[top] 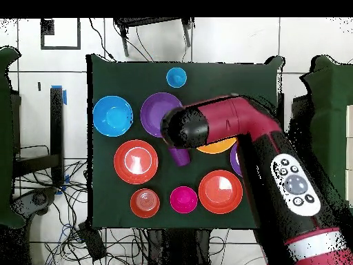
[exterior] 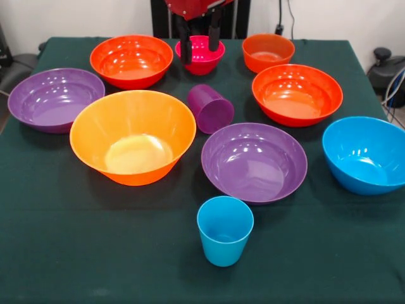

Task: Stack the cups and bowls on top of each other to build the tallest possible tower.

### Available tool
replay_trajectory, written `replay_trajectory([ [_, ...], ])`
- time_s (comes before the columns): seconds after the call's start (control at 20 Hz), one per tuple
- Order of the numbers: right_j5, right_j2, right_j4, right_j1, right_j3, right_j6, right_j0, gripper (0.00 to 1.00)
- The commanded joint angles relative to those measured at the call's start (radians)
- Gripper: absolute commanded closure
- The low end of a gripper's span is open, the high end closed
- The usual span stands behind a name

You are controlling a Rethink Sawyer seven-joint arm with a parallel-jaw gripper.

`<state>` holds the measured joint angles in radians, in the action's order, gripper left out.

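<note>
Well behind your fingers (exterior: pixel 201 43), spread apart w/ nothing held, sits the sm. magenta bowl (exterior: pixel 200 54); purple cup (exterior: pixel 211 108) lies nearer on surface (exterior: pixel 95 253).

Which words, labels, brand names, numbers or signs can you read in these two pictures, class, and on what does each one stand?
None can be read.
The round buttons on the white panel of the arm carry small marks, too small to read.
The cups and bowls, such as the purple cup and the big orange bowl, are plain.
</note>
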<state>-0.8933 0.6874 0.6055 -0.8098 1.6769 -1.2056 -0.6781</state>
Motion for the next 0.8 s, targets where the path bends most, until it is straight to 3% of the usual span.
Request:
replay_trajectory([
  [0.05,0.216,-0.132,0.075,-0.02,0.317,-0.196,-0.011,0.0],
  [0.5,0.384,-0.259,0.132,-0.021,0.452,-0.159,-0.121,0.0],
  [0.8,0.491,-0.311,0.216,-0.005,0.484,-0.139,-0.165,0.0],
])
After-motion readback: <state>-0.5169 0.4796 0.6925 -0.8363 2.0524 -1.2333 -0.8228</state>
